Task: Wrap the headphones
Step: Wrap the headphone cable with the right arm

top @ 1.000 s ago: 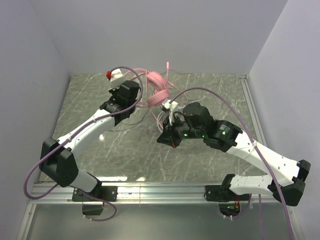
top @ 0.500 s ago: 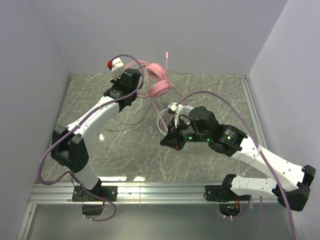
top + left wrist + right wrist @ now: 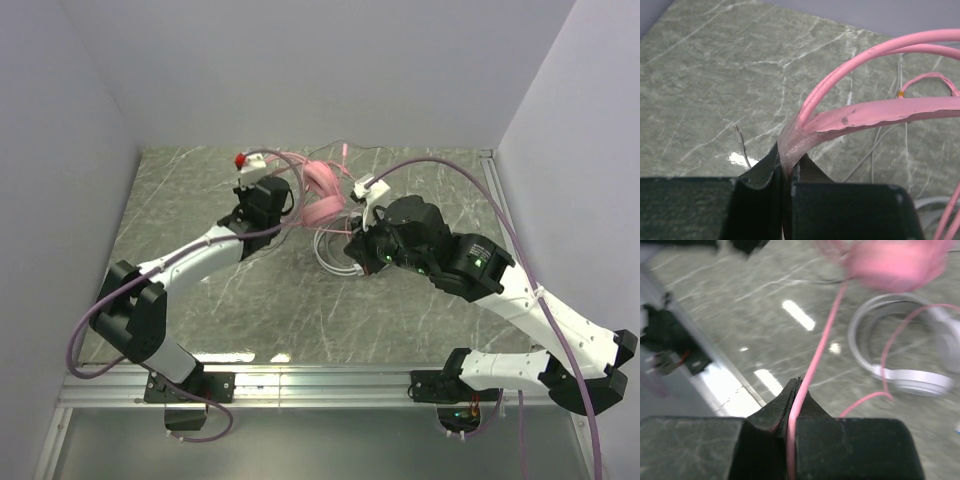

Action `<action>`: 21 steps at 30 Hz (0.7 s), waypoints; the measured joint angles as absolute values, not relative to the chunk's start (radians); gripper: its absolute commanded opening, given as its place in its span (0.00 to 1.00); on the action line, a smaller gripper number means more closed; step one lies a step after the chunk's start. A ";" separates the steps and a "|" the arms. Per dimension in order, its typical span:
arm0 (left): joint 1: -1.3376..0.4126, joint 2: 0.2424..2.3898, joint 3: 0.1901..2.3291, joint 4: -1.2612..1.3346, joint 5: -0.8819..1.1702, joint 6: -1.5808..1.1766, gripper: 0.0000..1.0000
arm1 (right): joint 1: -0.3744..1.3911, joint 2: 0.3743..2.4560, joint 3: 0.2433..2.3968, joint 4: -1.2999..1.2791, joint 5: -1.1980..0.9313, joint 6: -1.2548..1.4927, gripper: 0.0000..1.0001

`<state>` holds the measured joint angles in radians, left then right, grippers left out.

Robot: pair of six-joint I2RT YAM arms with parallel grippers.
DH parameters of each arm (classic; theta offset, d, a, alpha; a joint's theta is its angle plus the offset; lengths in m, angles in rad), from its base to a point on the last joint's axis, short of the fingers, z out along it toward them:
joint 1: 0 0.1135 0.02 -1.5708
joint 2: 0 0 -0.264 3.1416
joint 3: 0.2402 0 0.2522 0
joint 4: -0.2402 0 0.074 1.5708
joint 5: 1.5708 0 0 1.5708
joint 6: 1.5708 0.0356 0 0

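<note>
The pink headphones (image 3: 322,196) hang above the back middle of the table. My left gripper (image 3: 290,205) is shut on their pink headband (image 3: 875,112), which arches away to the right over the pink cable loops (image 3: 855,65). My right gripper (image 3: 358,252) is shut on the thin pink cable (image 3: 812,365), which runs up to the blurred pink headphones (image 3: 895,262). The white headphones (image 3: 335,250) lie flat on the marble beneath the right gripper, seen again as the white headphones (image 3: 910,375) in the right wrist view.
A thin pale cable with a metal jack plug (image 3: 740,142) trails over the marble table (image 3: 200,290) near the left gripper. Grey walls (image 3: 70,150) close in the left, back and right. An aluminium rail (image 3: 320,385) runs along the near edge.
The left gripper swung the pink headphones up toward the back wall, then right and down again. The right gripper moved up and right with the pink cable, ending over the white headphones.
</note>
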<state>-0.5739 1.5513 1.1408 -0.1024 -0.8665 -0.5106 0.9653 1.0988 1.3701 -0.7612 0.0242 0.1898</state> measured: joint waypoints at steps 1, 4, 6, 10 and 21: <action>-0.596 1.542 1.111 -0.058 -0.884 -0.472 0.00 | 0.966 1.109 1.391 -0.778 0.067 0.177 0.00; -0.657 1.520 1.045 0.071 -0.946 -0.348 0.00 | 0.967 1.132 1.420 -0.813 0.165 0.144 0.00; -0.686 1.515 1.023 0.131 -0.986 -0.275 0.00 | 0.967 1.151 1.436 -0.832 0.221 0.123 0.00; -0.723 1.492 0.991 0.176 -1.015 -0.195 0.00 | 0.958 1.192 1.456 -0.831 0.306 0.075 0.00; -0.899 1.343 0.878 0.173 -1.020 -0.119 0.00 | 0.862 1.173 1.405 -0.711 0.433 -0.051 0.00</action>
<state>-0.8986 1.3426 0.8780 0.1726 -1.0203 -0.1188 0.8616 1.1728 1.4048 -0.7113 0.4332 -0.0509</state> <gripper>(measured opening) 0.080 0.006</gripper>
